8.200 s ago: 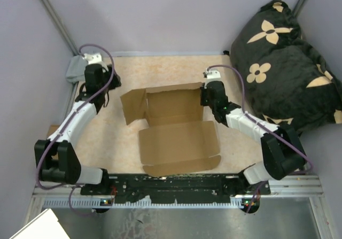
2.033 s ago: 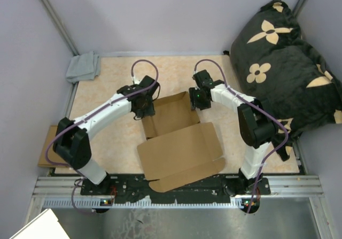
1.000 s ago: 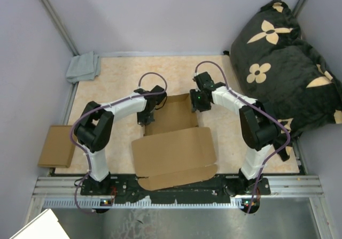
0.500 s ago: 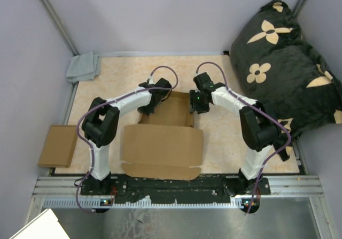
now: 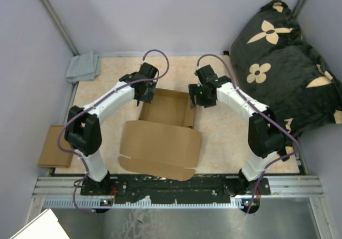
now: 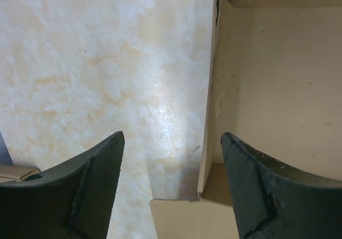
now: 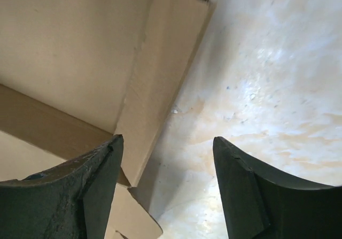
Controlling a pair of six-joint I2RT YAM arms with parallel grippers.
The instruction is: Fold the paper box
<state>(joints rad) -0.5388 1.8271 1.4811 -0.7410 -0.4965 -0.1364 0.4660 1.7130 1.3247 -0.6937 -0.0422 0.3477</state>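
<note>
Paper box (image 5: 160, 143) in the middle of the counter (image 5: 101, 73), tray walls up on the far half, broad lid panel spread toward the arm bases. Left fingers (image 6: 91, 191) apart, straddling the tray's left wall, gripping nothing. Right fingers (image 7: 246, 191) likewise apart over the right wall. Grey cloth (image 5: 83, 67) far left, cardboard scrap (image 5: 53, 145) off the left edge.

paper box (image 5: 160, 145) centre, cloth (image 5: 83, 67) far left, cushion (image 5: 283, 62) right

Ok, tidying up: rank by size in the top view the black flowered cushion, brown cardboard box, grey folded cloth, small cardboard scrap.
Black flowered cushion
brown cardboard box
small cardboard scrap, grey folded cloth: look alike
</note>
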